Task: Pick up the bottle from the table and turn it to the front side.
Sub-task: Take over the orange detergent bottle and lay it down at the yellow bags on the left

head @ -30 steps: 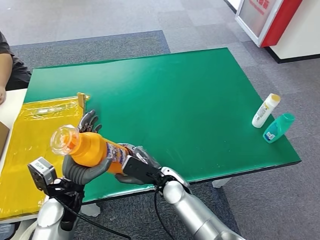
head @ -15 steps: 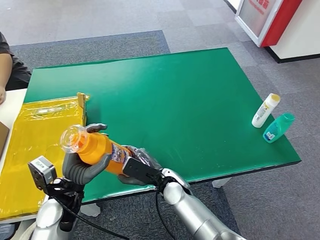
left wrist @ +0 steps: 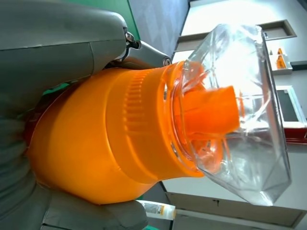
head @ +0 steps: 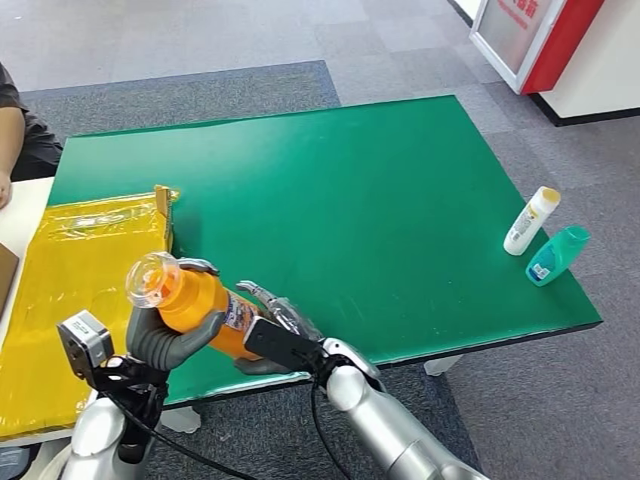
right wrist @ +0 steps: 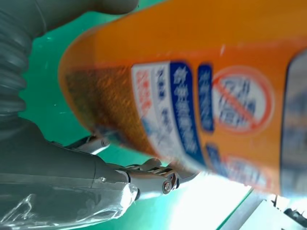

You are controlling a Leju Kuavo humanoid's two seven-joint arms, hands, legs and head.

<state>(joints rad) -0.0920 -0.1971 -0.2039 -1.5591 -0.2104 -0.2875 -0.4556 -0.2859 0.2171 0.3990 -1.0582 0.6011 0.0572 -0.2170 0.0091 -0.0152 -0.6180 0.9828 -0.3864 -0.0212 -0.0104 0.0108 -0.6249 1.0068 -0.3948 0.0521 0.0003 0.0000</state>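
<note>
Above the near edge of the green surface [head: 392, 200], beside a yellow sheet [head: 68, 290], the left hand [head: 162, 335] grips the tilted orange bottle [head: 192, 303] near its clear cap [head: 147, 279], while the right hand [head: 275, 330] lies against its base, grip unclear.

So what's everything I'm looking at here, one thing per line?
Orange bottle: one, orange with a clear cap, held above the table's near left corner.
Table: one, green top.
Yellow sheet: one, glossy yellow, left of the table.
White bottle: one, white with a yellow cap, standing near the right edge.
Teal bottle: one, teal, standing beside the white bottle.
Person: one, dark sleeve, at the far left edge.
Left robot hand: grey, grips the orange bottle near its cap.
Right robot hand: fingers at the bottle's base end.
</note>
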